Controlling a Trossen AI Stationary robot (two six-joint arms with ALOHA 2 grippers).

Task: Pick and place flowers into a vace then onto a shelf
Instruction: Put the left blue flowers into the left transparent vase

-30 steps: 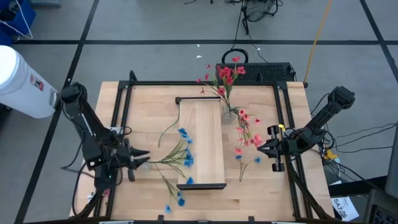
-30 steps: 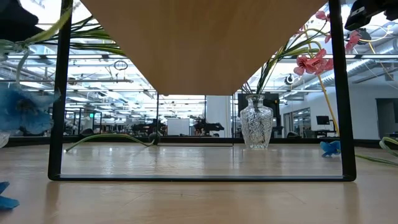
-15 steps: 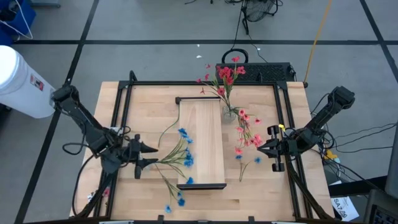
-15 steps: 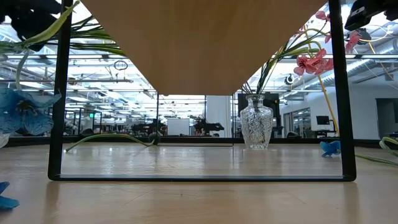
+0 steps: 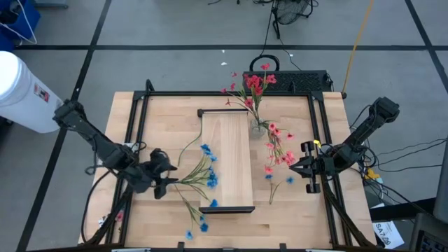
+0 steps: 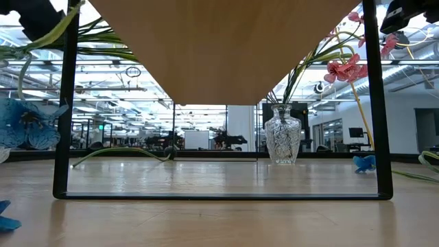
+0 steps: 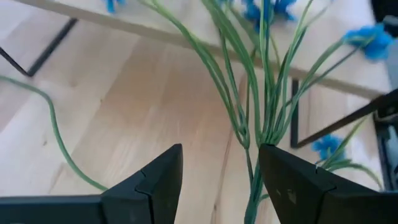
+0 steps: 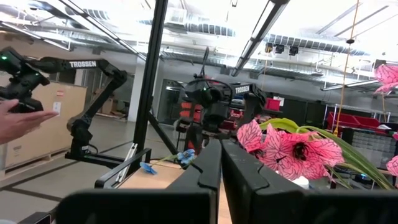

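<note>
High view: left tool (image 5: 168, 180) now advanced to the blue flower spray (image 5: 199, 175) lying on the shelf (image 5: 227, 161), fingers parted around stems, nothing gripped yet; right tool (image 5: 294, 166) shut, empty.

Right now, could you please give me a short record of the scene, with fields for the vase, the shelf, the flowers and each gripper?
vase: clear glass, upright on the table beside the shelf's right edge, red-pink stems in it
shelf: pale wood plank, raised on a black frame mid-table
blue flowers: spray lying at the shelf's left edge
red-pink flowers: loose spray on the table right of the shelf
left gripper: open, at the blue spray's stem ends
right gripper: shut, empty, waiting near the right edge
</note>
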